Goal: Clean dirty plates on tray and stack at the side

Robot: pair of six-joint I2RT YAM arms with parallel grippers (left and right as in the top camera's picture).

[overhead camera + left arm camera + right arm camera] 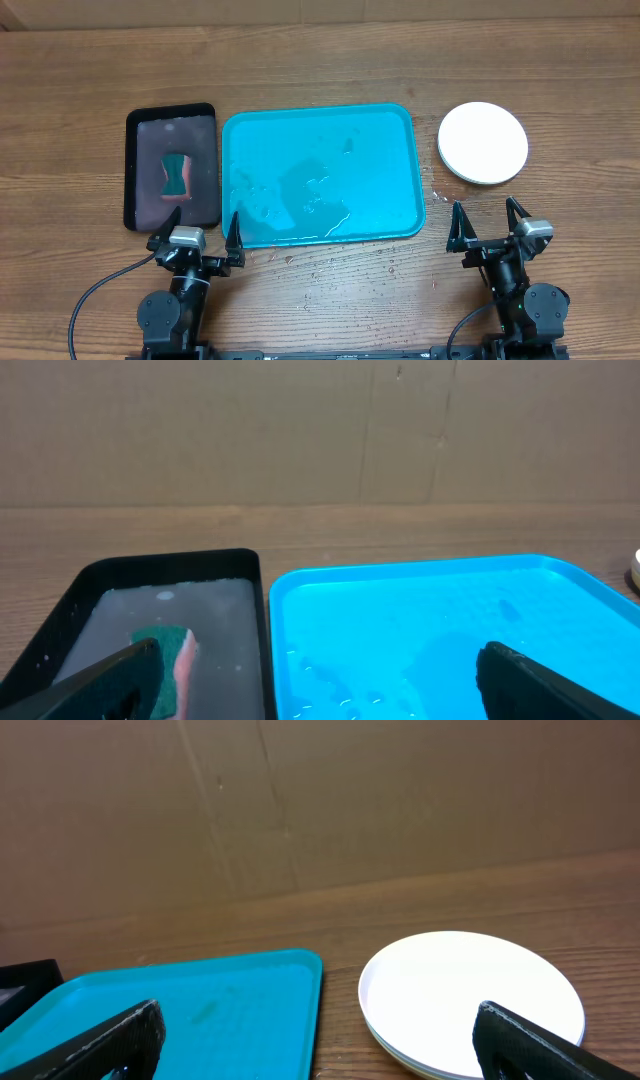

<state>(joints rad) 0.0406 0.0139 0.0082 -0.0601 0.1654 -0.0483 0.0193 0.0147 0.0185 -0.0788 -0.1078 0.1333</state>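
The plates (483, 143) are sitting stacked on the counter (320, 60) at the right of the frame, white one on top, just off the blue tray (380, 140). The right pincer (485, 212) is hovering just below the stack, spread wide and gripping nothing. The left pincer (203, 228) is hovering at the tray's lower left corner, likewise wide and empty. Water is pooling in the tray.

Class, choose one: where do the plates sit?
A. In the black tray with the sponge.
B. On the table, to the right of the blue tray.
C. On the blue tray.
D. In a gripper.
B: the plates, white one on top, rest on the table beside the blue tray, which bears none.
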